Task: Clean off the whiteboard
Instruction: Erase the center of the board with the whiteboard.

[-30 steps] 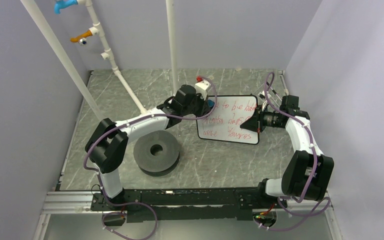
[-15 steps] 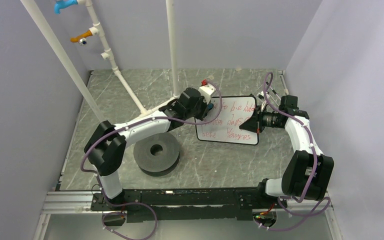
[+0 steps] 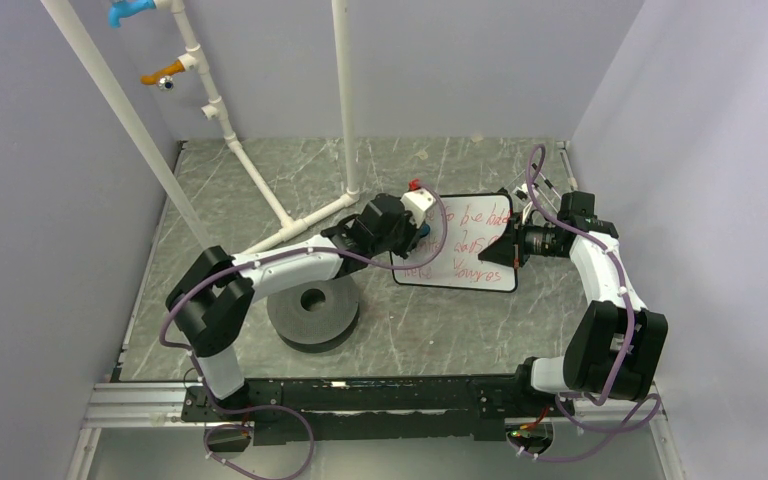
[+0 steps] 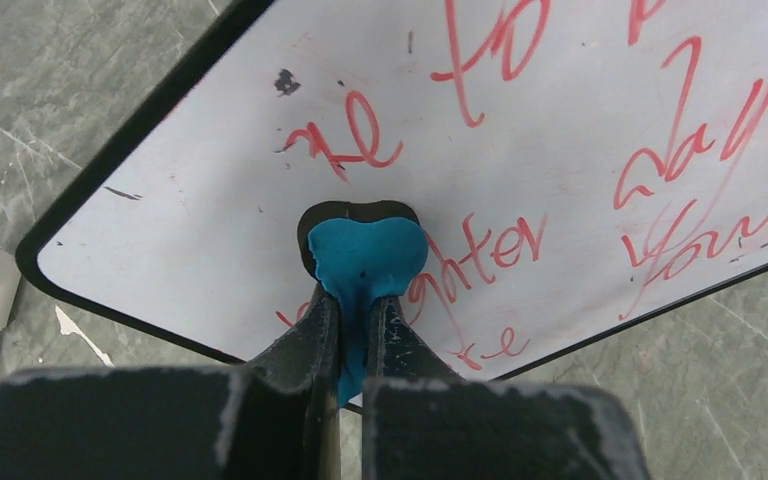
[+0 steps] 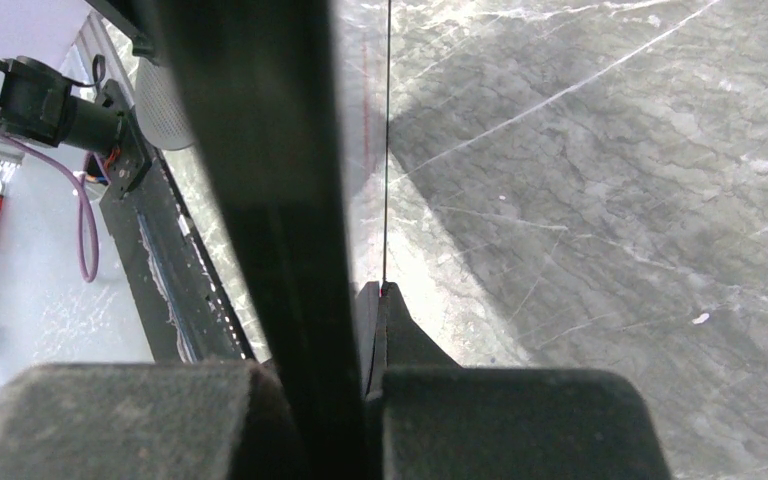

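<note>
The whiteboard [image 3: 470,252] lies at the table's right centre, with red handwriting across it. My left gripper [image 3: 420,232] is shut on a blue-and-black eraser [image 3: 423,230] over the board's left part. In the left wrist view the eraser [image 4: 364,252] is squeezed between the fingers [image 4: 320,330] of that gripper [image 4: 357,305] and presses on the whiteboard [image 4: 560,150] amid red letters. My right gripper [image 3: 506,250] is shut on the board's right edge. The right wrist view shows the whiteboard [image 5: 385,150] edge-on, running out from that gripper [image 5: 378,295].
A thick black disc [image 3: 312,305] with a centre hole sits left of the board, under my left arm. White pipes [image 3: 290,215] run diagonally across the table's back left, and a white upright pole [image 3: 345,100] stands behind the board. Lilac walls close in on both sides.
My left gripper has slid the eraser from the board's far left corner toward its near side. The right gripper has kept its hold on the right edge.
</note>
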